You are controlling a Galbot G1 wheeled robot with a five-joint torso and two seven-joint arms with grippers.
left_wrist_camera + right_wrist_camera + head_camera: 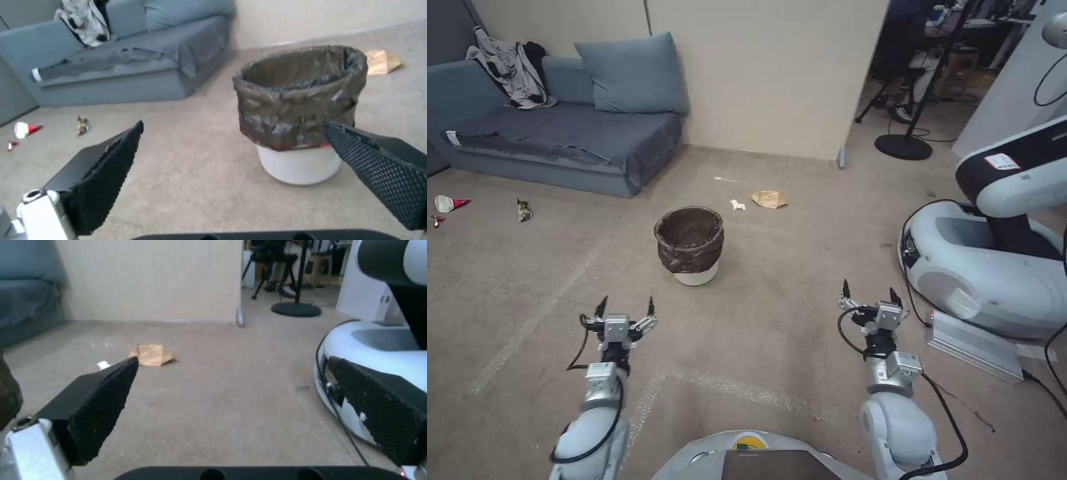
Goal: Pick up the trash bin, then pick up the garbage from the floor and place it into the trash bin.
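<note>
The trash bin (690, 245) stood upright on the carpet (774, 320) in the middle of the frame. Behind it lay a white scrap (737, 205) and tan paper (769, 199). The left gripper (626, 308) and right gripper (869, 293), lower in the frame, were wide open and held nothing.

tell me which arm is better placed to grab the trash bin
Left, probably. The left pincer is open and nearer the trash bin, which sits just ahead of it in the left wrist view. The right pincer, also open, faces bare carpet off to the side.
</note>
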